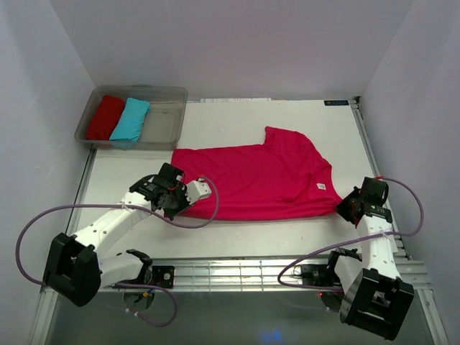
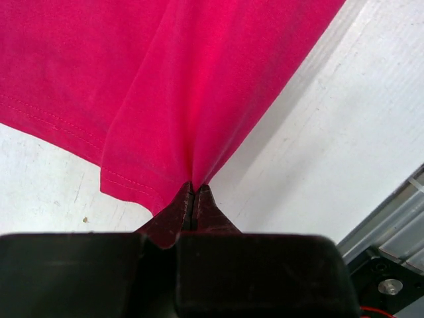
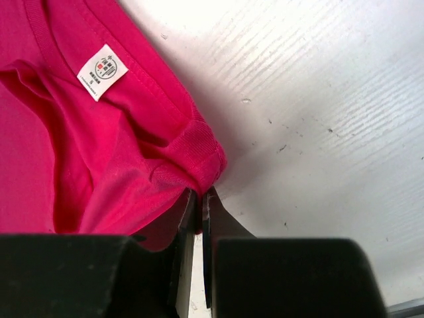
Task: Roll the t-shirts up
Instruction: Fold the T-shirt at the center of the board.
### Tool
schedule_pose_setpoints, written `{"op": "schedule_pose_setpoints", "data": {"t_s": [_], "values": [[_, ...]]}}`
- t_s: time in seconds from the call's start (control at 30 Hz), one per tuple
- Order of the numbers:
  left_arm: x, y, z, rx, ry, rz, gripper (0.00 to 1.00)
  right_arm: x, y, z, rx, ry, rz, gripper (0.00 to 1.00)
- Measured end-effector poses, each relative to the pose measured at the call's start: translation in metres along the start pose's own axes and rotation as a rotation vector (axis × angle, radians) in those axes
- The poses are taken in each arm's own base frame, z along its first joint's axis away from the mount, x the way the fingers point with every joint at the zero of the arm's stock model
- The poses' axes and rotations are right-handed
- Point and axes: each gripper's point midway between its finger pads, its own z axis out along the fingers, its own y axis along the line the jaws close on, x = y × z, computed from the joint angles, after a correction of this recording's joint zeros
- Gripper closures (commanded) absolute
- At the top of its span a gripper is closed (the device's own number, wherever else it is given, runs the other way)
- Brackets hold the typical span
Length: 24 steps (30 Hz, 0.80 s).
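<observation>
A magenta-pink t-shirt point(image 1: 259, 176) lies spread across the white table, folded lengthwise, its collar end to the right. My left gripper point(image 1: 180, 208) is shut on the shirt's hem corner point(image 2: 165, 165) at the near left; the cloth rises in a pinched fold from the closed tips point(image 2: 196, 189). My right gripper point(image 1: 343, 208) is shut on the ribbed collar edge point(image 3: 199, 156) at the near right, with the white label point(image 3: 103, 71) just beyond it. A rolled dark red t-shirt point(image 1: 106, 117) and a rolled turquoise t-shirt point(image 1: 130, 121) lie in the bin.
A clear plastic bin point(image 1: 164, 122) stands at the back left corner of the table. White walls close in the left, back and right sides. A metal rail point(image 1: 244, 272) runs along the near edge between the arm bases.
</observation>
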Motion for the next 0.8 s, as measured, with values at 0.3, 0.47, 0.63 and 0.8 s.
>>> {"op": "schedule_pose_setpoints", "data": {"t_s": [0.3, 0.47, 0.63, 0.8], "values": [[0.010, -0.017, -0.005, 0.063, 0.016, 0.013, 0.35, 0.023, -0.017, 0.003, 0.092, 0.083, 0.094, 0.17], [0.023, -0.020, -0.006, 0.069, 0.075, 0.005, 0.34, 0.023, -0.025, -0.003, 0.142, 0.089, 0.086, 0.23], [0.019, 0.001, -0.025, -0.011, 0.132, -0.030, 0.33, -0.035, 0.012, -0.030, 0.047, -0.037, -0.001, 0.38], [-0.026, 0.048, -0.041, -0.135, 0.015, -0.133, 0.49, -0.040, 0.101, -0.041, -0.163, -0.033, -0.268, 0.44]]}}
